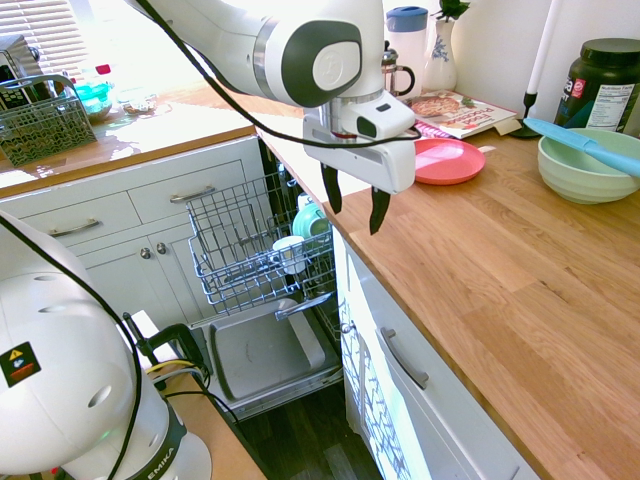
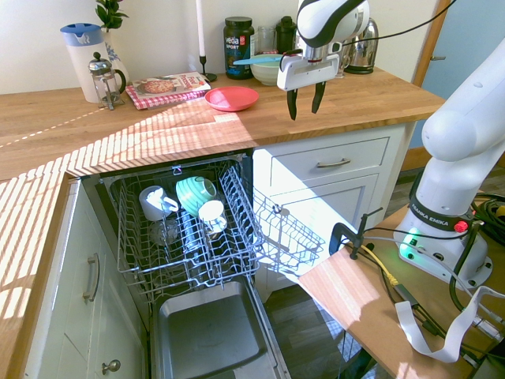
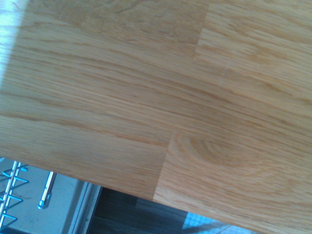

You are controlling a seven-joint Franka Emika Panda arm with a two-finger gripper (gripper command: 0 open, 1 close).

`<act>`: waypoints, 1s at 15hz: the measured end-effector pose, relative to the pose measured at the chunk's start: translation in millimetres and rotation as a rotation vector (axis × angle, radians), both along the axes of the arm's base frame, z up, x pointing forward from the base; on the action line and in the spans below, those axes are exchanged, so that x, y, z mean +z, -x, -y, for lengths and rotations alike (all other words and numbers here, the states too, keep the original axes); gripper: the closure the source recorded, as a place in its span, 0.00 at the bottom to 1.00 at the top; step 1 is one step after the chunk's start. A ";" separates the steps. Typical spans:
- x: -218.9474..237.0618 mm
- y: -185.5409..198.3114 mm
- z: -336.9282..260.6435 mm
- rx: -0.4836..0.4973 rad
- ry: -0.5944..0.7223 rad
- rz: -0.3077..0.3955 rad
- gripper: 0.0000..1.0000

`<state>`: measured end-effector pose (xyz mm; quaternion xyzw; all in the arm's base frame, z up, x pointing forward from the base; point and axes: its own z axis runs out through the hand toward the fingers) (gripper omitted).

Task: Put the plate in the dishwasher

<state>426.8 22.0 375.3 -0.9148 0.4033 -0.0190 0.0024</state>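
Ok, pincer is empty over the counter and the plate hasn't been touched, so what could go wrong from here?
1. The plate lies flat on the countertop; the open pincer may struggle to catch its low rim and just push it.
2. A book lies just behind the plate, so a pushed plate could jam against it.
3. The dishwasher rack already holds mugs, which the plate could hit going in.
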 end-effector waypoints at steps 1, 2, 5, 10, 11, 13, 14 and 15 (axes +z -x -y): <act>-0.2 -0.1 0.5 0.000 -0.001 0.000 0.00; 0.1 -0.3 2.9 -0.006 -0.010 0.001 0.00; 4.9 -8.9 18.4 -0.045 -0.070 0.074 0.00; -6.4 -71.3 75.5 -0.153 -0.256 0.272 0.00; -8.7 -88.3 80.8 -0.168 -0.293 0.293 0.00; -4.5 -123.7 87.7 -0.174 -0.354 0.329 0.00; -1.7 -140.3 90.7 -0.171 -0.371 0.333 0.00; 0.4 -156.2 92.9 -0.168 -0.382 0.334 0.00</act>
